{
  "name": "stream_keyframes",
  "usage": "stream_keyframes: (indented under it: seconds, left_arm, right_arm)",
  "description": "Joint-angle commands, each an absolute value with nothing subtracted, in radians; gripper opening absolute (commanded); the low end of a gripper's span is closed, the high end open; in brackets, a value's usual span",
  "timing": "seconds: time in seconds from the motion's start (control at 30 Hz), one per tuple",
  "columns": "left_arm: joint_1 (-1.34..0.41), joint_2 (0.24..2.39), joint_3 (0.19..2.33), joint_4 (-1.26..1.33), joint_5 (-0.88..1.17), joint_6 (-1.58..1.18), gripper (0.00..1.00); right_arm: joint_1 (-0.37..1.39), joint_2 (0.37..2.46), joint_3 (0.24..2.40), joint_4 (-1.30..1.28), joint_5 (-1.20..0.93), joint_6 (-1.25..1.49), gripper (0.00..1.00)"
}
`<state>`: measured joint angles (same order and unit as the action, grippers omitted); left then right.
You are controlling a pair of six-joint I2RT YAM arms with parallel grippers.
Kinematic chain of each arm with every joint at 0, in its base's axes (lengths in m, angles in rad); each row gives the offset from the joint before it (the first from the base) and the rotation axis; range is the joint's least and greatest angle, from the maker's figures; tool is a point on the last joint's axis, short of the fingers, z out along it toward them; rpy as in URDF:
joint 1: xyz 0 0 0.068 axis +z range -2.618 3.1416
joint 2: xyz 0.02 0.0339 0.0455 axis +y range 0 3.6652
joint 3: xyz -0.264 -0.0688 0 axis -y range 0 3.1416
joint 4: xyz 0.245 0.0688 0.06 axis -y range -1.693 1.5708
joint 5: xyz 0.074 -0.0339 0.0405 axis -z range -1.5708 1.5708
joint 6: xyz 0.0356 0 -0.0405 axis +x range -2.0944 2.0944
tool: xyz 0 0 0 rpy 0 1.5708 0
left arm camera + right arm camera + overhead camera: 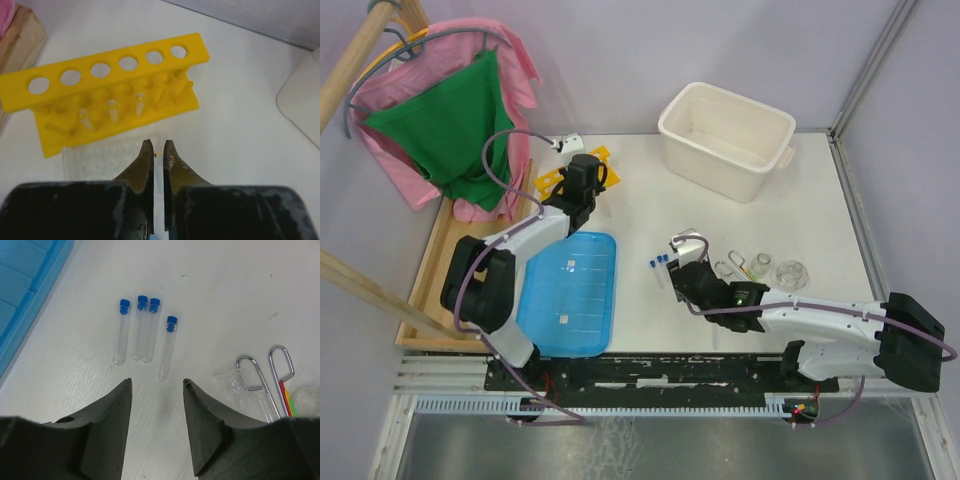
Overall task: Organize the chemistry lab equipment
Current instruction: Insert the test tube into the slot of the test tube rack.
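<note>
The yellow tube rack (pixel 100 75) stands near the table's back left, also seen in the top view (pixel 548 182), with three clear tubes leaning on its lower pegs. My left gripper (pixel 156 145) hovers just before it, shut with nothing between the fingertips. Several blue-capped tubes (pixel 142 330) lie side by side on the table, just ahead of my open, empty right gripper (pixel 156 382) (pixel 678 275). To their right lie the metal tongs (pixel 260 380), a small glass flask (pixel 234 384) and coloured rods (pixel 286 400).
A white tub (pixel 665 120) stands at the back right. A flat blue lid (pixel 570 290) lies front left, its edge also in the right wrist view (pixel 25 280). Glass flasks (pixel 791 273) sit right of the tongs. A clear dimpled sheet (pixel 100 160) lies before the rack.
</note>
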<state>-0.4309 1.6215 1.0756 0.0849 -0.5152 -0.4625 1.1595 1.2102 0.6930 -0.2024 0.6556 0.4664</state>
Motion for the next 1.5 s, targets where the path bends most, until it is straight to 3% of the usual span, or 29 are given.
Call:
stream_keyframes:
  seconds: [0.0, 0.5, 1.47]
  left_arm:
    - [-0.421, 1.721, 1.219, 0.215, -0.571, -0.331, 0.03]
    - [-0.414, 1.934, 1.463, 0.267, -0.667, -0.166, 0.03]
    - [-0.389, 1.983, 1.485, 0.282, -0.653, -0.150, 0.03]
  right_arm:
    - [1.077, 1.204, 0.674, -0.162, 0.610, 0.465, 0.54]
    - [0.930, 1.328, 0.717, -0.095, 0.485, 0.444, 0.53]
    - [0.863, 1.396, 0.735, -0.049, 0.397, 0.437, 0.53]
